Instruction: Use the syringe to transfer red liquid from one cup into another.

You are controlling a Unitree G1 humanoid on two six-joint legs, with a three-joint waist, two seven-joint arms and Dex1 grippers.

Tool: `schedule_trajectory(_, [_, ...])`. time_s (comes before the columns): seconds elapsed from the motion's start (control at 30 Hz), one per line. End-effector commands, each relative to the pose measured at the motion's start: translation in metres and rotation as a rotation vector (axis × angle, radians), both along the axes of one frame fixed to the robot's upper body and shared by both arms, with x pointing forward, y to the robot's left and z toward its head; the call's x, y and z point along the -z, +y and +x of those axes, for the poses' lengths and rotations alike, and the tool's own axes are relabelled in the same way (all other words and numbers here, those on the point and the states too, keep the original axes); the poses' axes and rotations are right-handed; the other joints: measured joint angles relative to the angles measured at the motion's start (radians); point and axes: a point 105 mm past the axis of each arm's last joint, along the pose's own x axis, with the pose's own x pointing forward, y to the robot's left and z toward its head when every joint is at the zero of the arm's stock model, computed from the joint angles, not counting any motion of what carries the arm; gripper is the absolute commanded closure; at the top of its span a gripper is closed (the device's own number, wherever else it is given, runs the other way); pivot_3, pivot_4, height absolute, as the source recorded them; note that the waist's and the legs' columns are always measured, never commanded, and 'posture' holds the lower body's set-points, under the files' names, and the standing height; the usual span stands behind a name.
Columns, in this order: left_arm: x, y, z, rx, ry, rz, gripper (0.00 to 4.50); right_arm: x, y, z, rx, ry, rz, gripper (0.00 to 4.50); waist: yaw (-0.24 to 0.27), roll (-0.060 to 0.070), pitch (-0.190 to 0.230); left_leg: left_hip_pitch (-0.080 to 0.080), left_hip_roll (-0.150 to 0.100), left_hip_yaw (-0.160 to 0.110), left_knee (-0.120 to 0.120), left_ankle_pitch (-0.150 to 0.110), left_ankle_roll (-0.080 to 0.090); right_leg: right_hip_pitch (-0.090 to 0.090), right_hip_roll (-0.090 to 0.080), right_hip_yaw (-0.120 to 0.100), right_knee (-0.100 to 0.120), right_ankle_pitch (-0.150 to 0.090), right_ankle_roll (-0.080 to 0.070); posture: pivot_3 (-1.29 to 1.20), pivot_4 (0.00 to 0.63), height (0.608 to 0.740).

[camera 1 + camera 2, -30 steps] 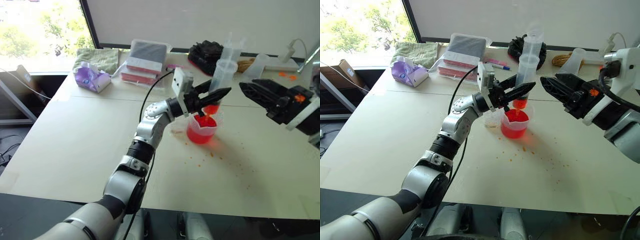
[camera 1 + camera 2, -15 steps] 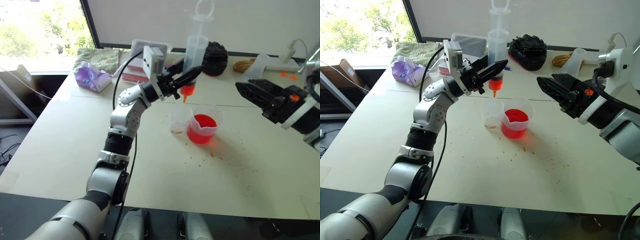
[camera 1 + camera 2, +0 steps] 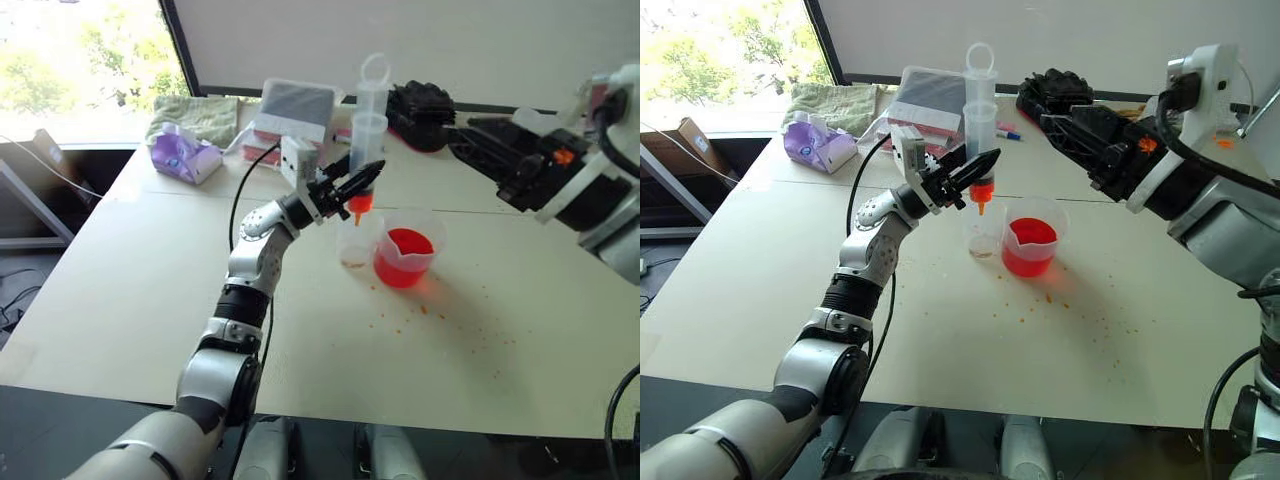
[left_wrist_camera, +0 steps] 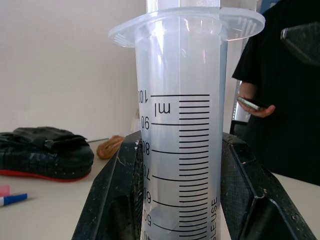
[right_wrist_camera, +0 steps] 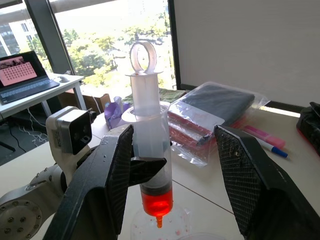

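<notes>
My left gripper (image 3: 365, 181) is shut on the barrel of the syringe (image 3: 367, 140) and holds it upright. Its orange nozzle hangs just above the small narrow cup (image 3: 354, 245). Red liquid (image 5: 156, 202) fills the lowest part of the barrel, and the pale plunger with its ring top stands raised. The wider spouted beaker (image 3: 406, 255) stands right beside that cup, about half full of red liquid (image 3: 404, 264). My right gripper (image 3: 468, 138) is open, raised to the right of the syringe; in the right wrist view its fingers (image 5: 105, 185) frame the syringe without touching it.
Red droplets (image 3: 430, 315) speckle the table (image 3: 150, 290) in front of the beaker. At the back lie a purple tissue pack (image 3: 185, 155), a green towel (image 3: 195, 115), bagged boxes (image 3: 290, 120), a black bag (image 3: 425, 100) and a marker (image 3: 1005, 131). A person in black (image 4: 285, 100) stands beyond.
The left gripper carried the syringe from the beaker up and leftward, then lowered it over the small cup. The right gripper rose and swung left toward the syringe.
</notes>
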Motion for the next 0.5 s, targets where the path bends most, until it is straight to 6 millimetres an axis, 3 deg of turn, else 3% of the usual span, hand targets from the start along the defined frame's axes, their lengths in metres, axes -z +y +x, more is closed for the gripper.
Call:
schedule_trajectory(0.03, [-0.007, -0.005, -0.002, 0.002, -0.056, -0.006, 3.04, -0.015, 0.006, -0.003, -0.021, -0.054, 0.016, 1.86, 0.0, 0.0, 0.0, 0.0, 0.0, 0.0, 0.0, 0.0, 0.0, 0.0, 0.0, 0.0, 0.0, 0.0, 0.0, 0.0, 0.15, 0.74])
schedule_trajectory(0.27, [0.004, -0.013, -0.007, 0.021, -0.081, 0.033, 3.04, -0.029, 0.027, 0.001, -0.085, -0.056, 0.087, 1.86, -0.001, 0.0, 0.0, 0.0, 0.0, 0.0, 0.0, 0.0, 0.0, -0.001, -0.001, 0.0, 0.0, 0.0, 0.0, 0.0, 0.15, 0.74])
schedule_trajectory(0.5, [0.011, -0.015, -0.01, 0.025, -0.098, 0.061, 3.04, -0.014, 0.035, 0.044, 0.074, 0.01, 0.064, 1.86, -0.004, 0.0, 0.0, 0.0, 0.0, 0.0, 0.0, 0.0, 0.0, -0.001, -0.001, 0.0, 0.001, 0.0, 0.0, 0.0, 0.15, 0.74])
